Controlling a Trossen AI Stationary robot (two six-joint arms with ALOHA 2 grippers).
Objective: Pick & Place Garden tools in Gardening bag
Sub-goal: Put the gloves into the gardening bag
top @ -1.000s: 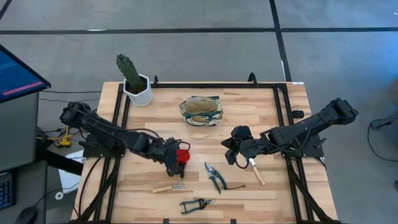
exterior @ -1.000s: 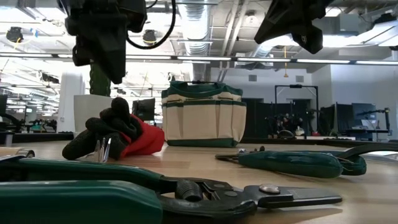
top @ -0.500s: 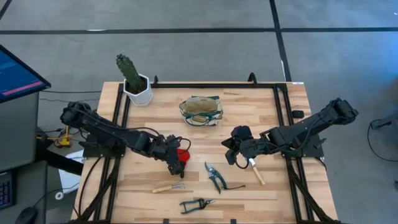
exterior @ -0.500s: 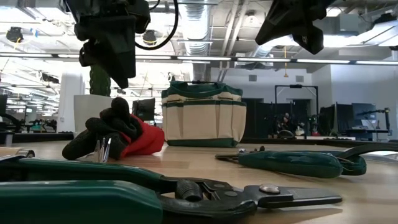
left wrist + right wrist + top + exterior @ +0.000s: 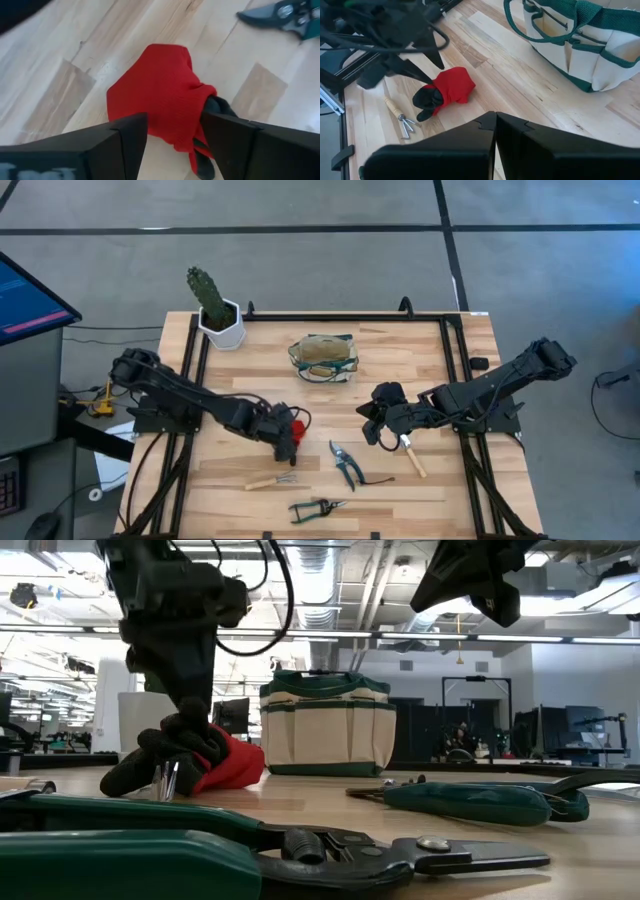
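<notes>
Straddling the red-and-black glove (image 5: 165,95) with its fingers partly open and nothing gripped yet, the left gripper (image 5: 285,438) sits low over the middle of the bench (image 5: 420,350), apparently lined up to pinch the glove. The gardening bag (image 5: 323,357) waits open near the far edge, ready to receive from above. The right gripper (image 5: 372,430) hangs fully closed and empty right of centre, clear of the work.

Your pale plank-topped wooden table (image 5: 400,350) sits in a black metal frame (image 5: 455,330) on a grey concrete floor (image 5: 300,270) crossed by dark lines — one long line runs across at twelve o'clock. At nine o'clock you have a dark monitor with a blue screen (image 5: 25,305). Looking level across the table, you see an open ceiling of pipes and ducts (image 5: 330,590), bright strip lights (image 5: 560,637), and dim desks and screens (image 5: 470,735) far behind.
</notes>
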